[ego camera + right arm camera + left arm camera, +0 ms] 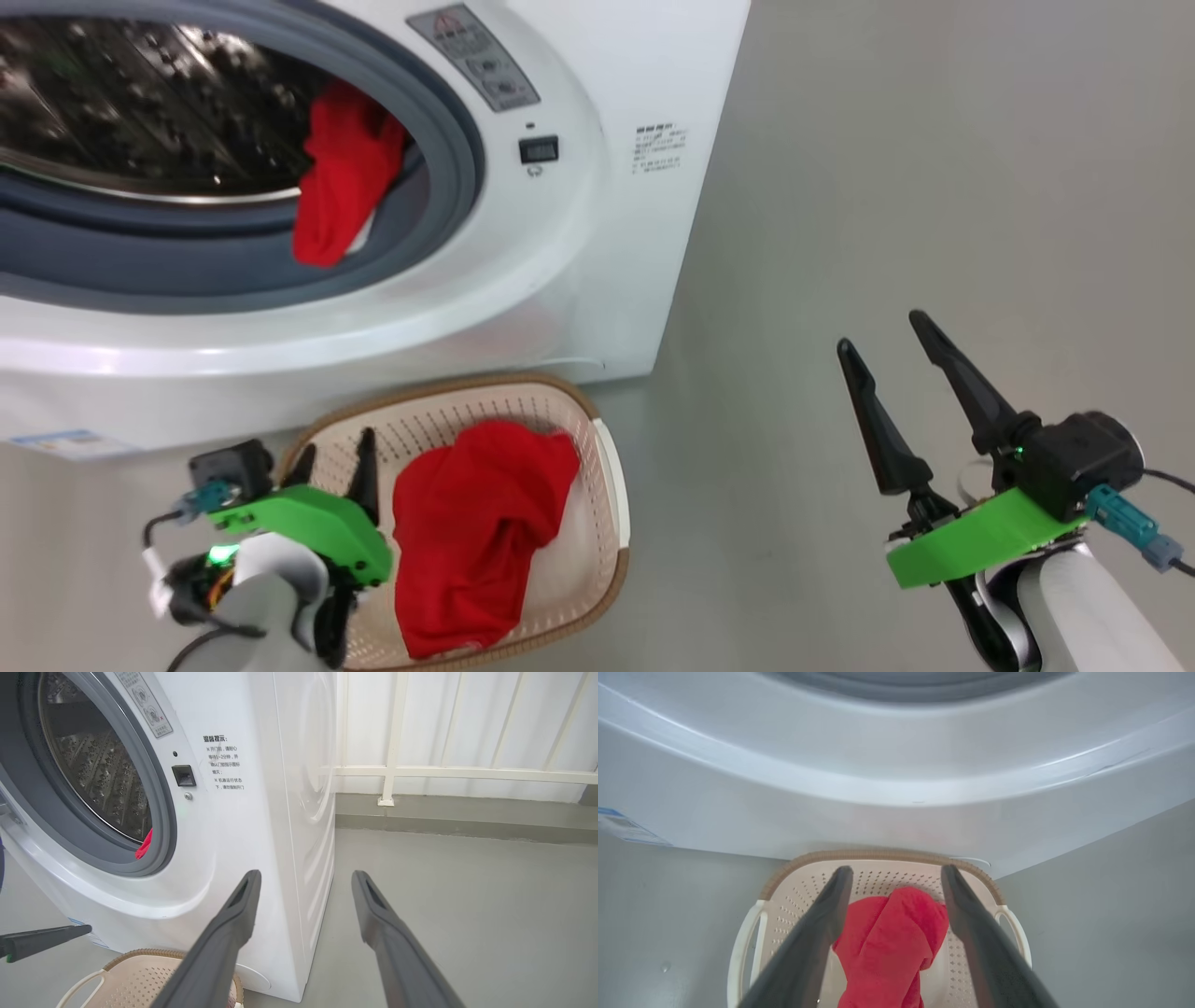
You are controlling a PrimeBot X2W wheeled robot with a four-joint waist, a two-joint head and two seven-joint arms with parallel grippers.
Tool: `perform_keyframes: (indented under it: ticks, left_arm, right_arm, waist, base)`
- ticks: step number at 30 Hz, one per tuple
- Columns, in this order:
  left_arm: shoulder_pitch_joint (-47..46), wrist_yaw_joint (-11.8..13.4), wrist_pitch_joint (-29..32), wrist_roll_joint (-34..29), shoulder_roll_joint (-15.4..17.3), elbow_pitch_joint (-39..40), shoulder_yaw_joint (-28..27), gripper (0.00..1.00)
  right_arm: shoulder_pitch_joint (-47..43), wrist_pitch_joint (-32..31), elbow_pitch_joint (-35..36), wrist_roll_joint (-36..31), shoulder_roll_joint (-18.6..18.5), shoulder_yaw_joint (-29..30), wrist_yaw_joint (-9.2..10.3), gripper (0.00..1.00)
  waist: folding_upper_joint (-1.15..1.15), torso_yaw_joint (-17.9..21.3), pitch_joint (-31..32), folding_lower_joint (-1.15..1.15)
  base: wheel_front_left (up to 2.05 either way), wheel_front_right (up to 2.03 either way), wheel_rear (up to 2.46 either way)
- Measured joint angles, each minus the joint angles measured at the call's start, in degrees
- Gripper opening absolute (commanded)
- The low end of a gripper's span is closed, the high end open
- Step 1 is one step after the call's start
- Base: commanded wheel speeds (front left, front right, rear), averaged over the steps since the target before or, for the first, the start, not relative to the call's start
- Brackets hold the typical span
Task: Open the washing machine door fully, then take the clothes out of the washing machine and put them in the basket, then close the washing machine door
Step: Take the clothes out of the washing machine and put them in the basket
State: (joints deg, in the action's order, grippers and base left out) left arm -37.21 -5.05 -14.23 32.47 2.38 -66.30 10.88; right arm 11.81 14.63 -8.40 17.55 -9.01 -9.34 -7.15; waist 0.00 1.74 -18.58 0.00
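We see a grey floor (934,187) filling the right of the head view. At lower centre the basket (611,467) sits on it, just in front of the washing machine (560,280), and holds a crumpled red garment (476,523). A second red garment (341,177) hangs over the grey rubber ring (457,177) at the drum mouth, upper left. Our left tool (334,462) hovers over the basket's left part, fingers spread, released. Our right tool (882,334), lower right, is likewise spread and empty above the floor.

Colours nr washing machine (607,243)
White w/ grey ring (457,159); below it red clothes (476,523) in cream perforated, brown-rimmed basket (504,383).
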Motion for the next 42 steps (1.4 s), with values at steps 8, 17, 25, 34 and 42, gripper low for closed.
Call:
perform_keyframes:
  ticks: [8, 17, 25, 34, 42]
  left_arm:
    - [9.20, 1.26, -0.05, -2.61, 1.69, 14.86, -3.20, 1.00]
    - [19.92, 2.19, -0.07, -8.80, 2.49, 36.40, -6.01, 1.00]
    - [29.36, 4.16, -0.08, -15.70, 2.71, 51.52, -9.00, 1.00]
    - [36.29, 3.42, -0.08, -18.86, 2.37, 60.72, -12.12, 1.00]
    - [39.74, 2.59, -0.08, -19.45, 1.62, 61.70, -13.45, 1.00]
  right_arm:
    - [-2.96, 0.00, 0.16, -0.42, -0.23, 0.08, 0.00, 1.00]
    - [-5.17, 0.00, 0.90, -0.54, -0.56, 1.27, 0.00, 1.00]
    - [-6.75, 0.00, 3.54, -0.56, -0.04, 3.60, 0.00, 1.00]
    - [-9.64, 0.00, 4.98, -0.56, 0.22, 5.20, 0.00, 1.00]
    - [-12.77, 0.00, 5.41, -0.56, 0.23, 5.44, 0.00, 1.00]
  waist:
    - [0.00, -0.33, 4.89, 0.00]
    - [0.00, -0.71, 8.83, 0.00]
    - [0.00, -0.53, 11.45, 0.00]
    - [0.00, 0.17, 13.84, 0.00]
    - [0.00, 0.52, 15.67, 0.00]
  base:
    - [0.00, 0.00, 0.00]
    - [0.00, 0.00, 0.00]
    - [0.00, 0.00, 0.00]
    - [0.00, 0.00, 0.00]
    - [0.00, 0.00, 0.00]
